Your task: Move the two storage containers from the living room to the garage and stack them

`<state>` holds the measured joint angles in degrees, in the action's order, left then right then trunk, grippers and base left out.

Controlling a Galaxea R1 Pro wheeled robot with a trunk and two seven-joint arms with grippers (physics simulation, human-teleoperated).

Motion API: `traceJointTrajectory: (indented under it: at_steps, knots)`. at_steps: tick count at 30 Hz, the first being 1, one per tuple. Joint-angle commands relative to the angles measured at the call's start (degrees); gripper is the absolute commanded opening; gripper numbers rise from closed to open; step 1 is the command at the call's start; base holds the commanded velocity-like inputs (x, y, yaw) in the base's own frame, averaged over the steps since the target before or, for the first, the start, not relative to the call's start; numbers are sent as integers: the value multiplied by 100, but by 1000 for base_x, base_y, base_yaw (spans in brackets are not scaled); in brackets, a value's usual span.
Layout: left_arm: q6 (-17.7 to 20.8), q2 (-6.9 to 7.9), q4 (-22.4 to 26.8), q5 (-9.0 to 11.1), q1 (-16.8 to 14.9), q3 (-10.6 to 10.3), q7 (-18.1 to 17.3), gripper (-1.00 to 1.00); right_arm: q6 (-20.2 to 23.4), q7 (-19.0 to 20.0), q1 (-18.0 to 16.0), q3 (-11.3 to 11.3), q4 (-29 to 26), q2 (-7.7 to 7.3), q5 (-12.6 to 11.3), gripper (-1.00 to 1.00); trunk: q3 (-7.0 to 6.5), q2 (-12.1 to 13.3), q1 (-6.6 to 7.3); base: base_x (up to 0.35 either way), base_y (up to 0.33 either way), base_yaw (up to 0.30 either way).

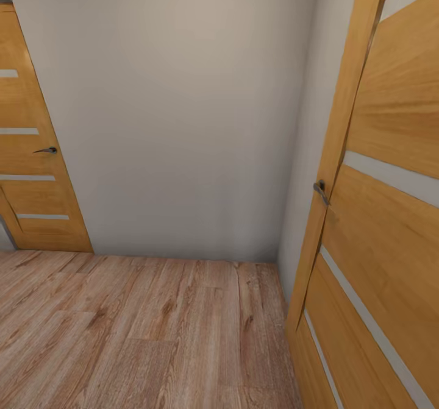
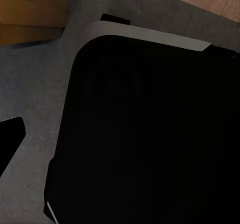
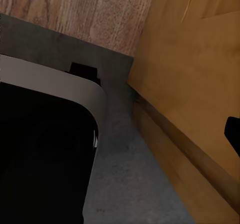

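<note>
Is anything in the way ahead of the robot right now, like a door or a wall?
Yes. A plain wall faces it across the wood plank floor. An open wooden door stands close at its right, another door at the left. No container shows here.

Doors: two are seen, a left door (image 1: 33, 153) and a right door (image 1: 390, 214).
Door handles: two are counted, a left handle (image 1: 46, 150) and a right handle (image 1: 320, 191).
Frosted strips: four are counted on the left door.
</note>
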<state>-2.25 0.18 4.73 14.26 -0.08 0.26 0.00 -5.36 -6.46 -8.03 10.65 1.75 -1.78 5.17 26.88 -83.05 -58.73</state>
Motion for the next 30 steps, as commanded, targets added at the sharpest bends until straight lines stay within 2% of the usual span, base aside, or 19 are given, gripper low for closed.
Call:
traceJointTrajectory:
  at_steps: [1,8,30]
  knots:
    - [-12,0,1,24,-1,0,0,100,-26,-25,-7,7,19,1,55,100,5,-3,0,0,0,26]
    - [-12,0,0,23,-1,-8,0,100,-26,-24,-7,7,19,21,55,100,5,-3,0,118,0,7]
    - [-12,6,1,25,-1,-8,0,100,-26,-27,-9,7,19,20,63,100,5,-3,0,316,0,1]
